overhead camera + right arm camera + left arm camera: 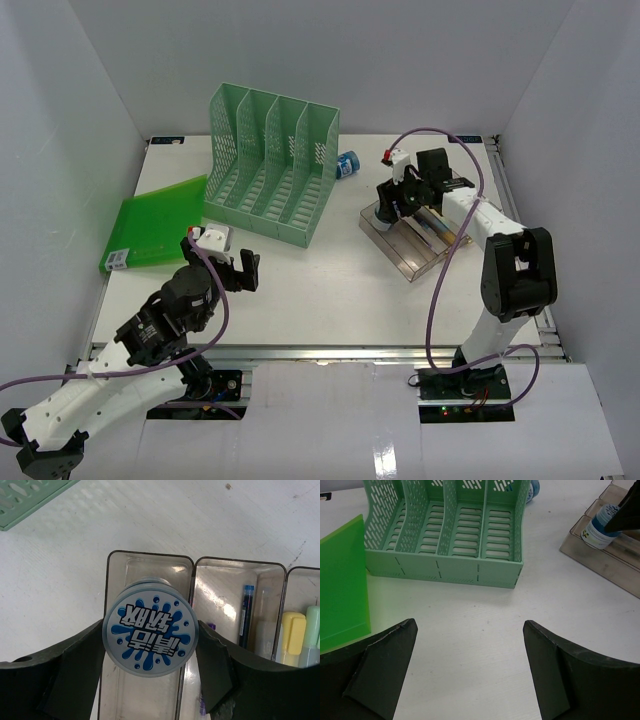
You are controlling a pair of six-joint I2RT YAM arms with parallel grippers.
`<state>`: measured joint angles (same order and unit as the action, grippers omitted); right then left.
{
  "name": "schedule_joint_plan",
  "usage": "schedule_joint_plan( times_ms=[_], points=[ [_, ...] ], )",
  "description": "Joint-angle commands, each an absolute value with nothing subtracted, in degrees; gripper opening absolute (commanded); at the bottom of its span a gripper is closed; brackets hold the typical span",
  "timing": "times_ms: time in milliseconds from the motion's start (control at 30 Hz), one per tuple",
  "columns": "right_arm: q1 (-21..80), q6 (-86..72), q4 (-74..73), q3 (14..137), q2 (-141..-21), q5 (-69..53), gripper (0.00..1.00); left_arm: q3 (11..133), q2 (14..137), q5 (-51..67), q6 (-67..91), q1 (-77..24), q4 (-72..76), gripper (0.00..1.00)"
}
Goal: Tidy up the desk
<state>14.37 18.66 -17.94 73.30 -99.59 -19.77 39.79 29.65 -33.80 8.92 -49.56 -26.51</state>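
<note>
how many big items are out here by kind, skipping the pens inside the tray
pale green slotted plastic file rack: 1
bright green flat plastic folder: 1
clear plastic tiered tray: 1
small round blue-and-white bottles: 2
total: 5

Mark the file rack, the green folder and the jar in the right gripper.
file rack [265, 195], top external view, slotted base of a middle compartment
green folder [158, 222], top external view, centre of its cover
jar [150, 632], right wrist view, middle of its printed lid
</note>
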Motion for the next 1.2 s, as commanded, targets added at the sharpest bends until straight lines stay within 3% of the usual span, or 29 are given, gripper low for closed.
schedule_joint_plan(
  times_ms=[0,67,167,400,700,867,1000,1167],
  points=[
    [14.4,19.8,-17.8,78.4,-98.8,-21.8,0.68,39.6,29.3,-33.6,8.4,-49.3,-25.5,0.98],
    [14.4,20.2,-18.0,79.7,-98.4,-23.1,0.82,39.7,29.3,-33.6,8.4,-49.4,-25.6,0.98],
    [14.5,21.2,-18.8,82.3,-99.2,-25.6,0.90,39.6,29.4,-33.7,8.4,-49.4,-25.5,0.98],
    [15.2,21.9,-22.4,94.7,-108.3,-28.5,0.90,39.5,29.5,-34.7,8.4,-49.4,-25.6,0.98],
    [17.1,18.0,-8.9,106.3,-123.4,-29.2,0.90,39.5,31.0,-35.5,8.3,-49.3,-25.6,0.98],
    [17.2,9.0,-7.7,116.0,-133.4,-22.9,0.90,39.4,31.3,-35.8,8.3,-49.2,-25.6,0.98],
    [17.4,7.8,-5.1,116.9,-135.7,-17.3,0.90,39.2,31.5,-35.8,8.1,-49.1,-25.5,0.98],
    [17.4,8.1,-4.2,117.5,-137.1,-20.7,0.90,39.2,32.1,-35.5,7.9,-49.1,-25.4,0.98]
  ],
)
